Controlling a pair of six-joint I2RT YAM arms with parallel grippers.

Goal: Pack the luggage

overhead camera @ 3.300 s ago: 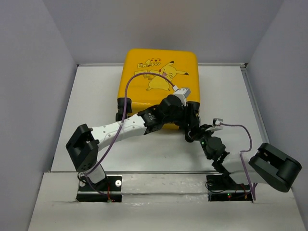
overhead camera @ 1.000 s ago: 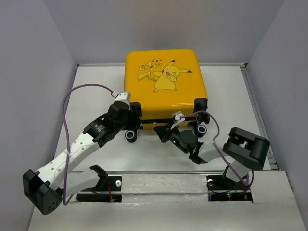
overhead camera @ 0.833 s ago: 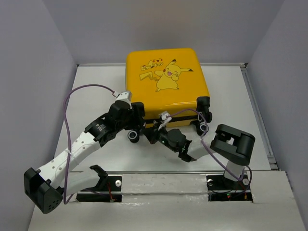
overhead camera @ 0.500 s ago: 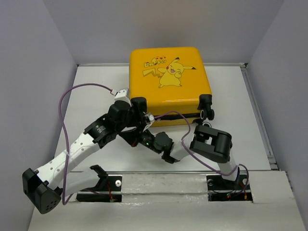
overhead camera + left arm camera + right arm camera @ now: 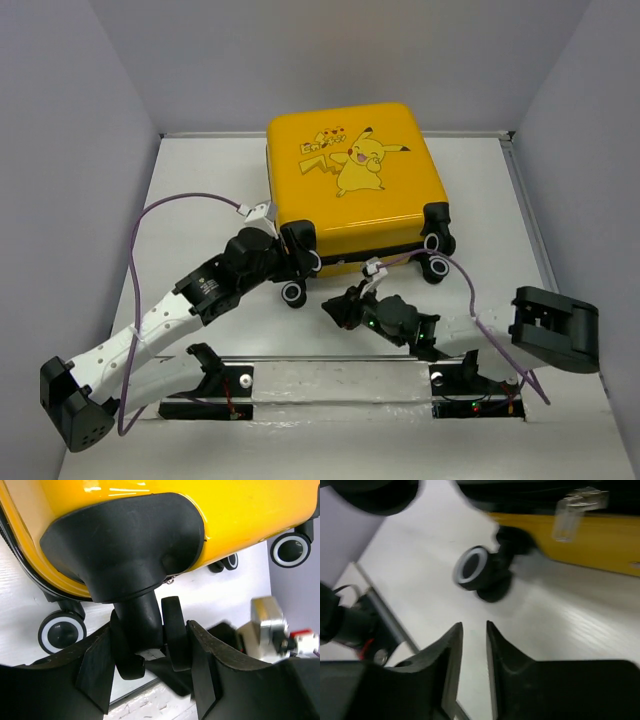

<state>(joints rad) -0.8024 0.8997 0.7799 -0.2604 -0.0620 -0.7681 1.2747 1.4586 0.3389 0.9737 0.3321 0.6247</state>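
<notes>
The luggage [image 5: 350,190] is a shut yellow suitcase with a Pikachu cartoon, lying flat at the back middle of the table, turned a little. My left gripper [image 5: 298,268] is at its near-left corner. In the left wrist view [image 5: 147,680] the fingers [image 5: 95,665] straddle and press a black double caster wheel [image 5: 150,630] under the yellow shell [image 5: 240,510]. My right gripper [image 5: 332,310] is low over the table in front of the suitcase. In the right wrist view [image 5: 474,630] it is empty with only a narrow gap, pointing at a white-rimmed wheel [image 5: 472,569] below the yellow edge [image 5: 600,540].
White walls [image 5: 120,250] close the table at left, right and back. A metal rail [image 5: 330,368] runs along the near edge by the arm bases. Two more wheels [image 5: 437,268] stick out at the suitcase's near-right corner. Purple cables loop over both arms.
The suitcase has turned counter-clockwise, its near-right corner swinging back. My left gripper stayed on the corner wheel. My right arm has swung out to the right and its gripper drew back from the suitcase.
</notes>
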